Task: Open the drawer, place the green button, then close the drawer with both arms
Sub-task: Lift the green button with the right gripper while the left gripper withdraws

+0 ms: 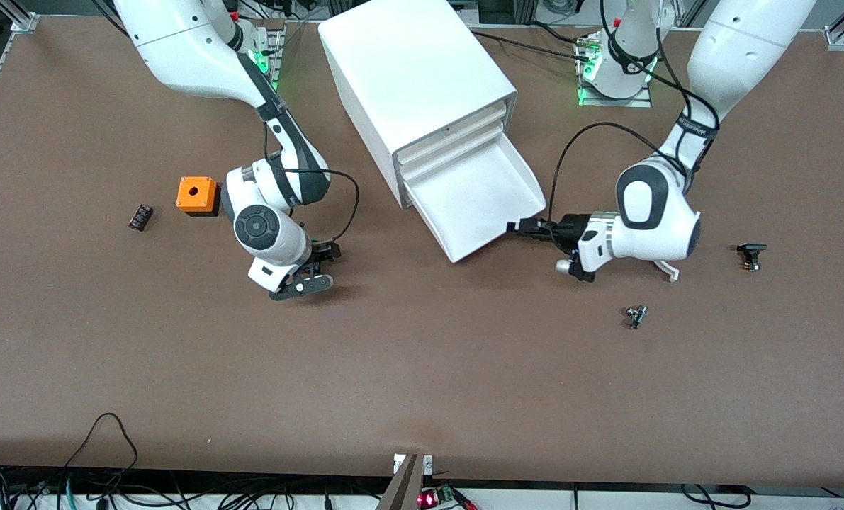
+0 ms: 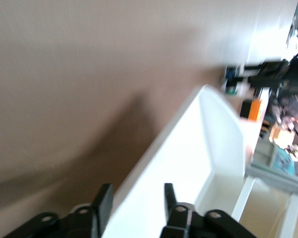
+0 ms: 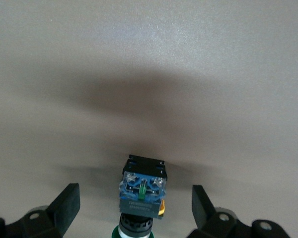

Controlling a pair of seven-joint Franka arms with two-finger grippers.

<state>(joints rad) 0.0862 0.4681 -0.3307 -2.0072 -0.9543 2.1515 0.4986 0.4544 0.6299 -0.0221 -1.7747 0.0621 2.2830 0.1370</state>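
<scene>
The white cabinet (image 1: 422, 78) stands at the table's middle. Its lowest drawer (image 1: 475, 195) is pulled out and shows nothing inside. My left gripper (image 1: 523, 227) is at the drawer's front corner toward the left arm's end. In the left wrist view (image 2: 136, 192) its fingers stand apart, one on each side of the drawer's front wall (image 2: 188, 144). My right gripper (image 1: 319, 268) is low over the table, nearer the front camera than the orange box, and open. The green-capped button (image 3: 144, 191) lies on the table between its fingers (image 3: 68, 203), untouched.
An orange box with a hole (image 1: 198, 195) and a small black part (image 1: 140, 217) lie toward the right arm's end. A black-capped part (image 1: 751, 253) and a small metal part (image 1: 636, 315) lie toward the left arm's end.
</scene>
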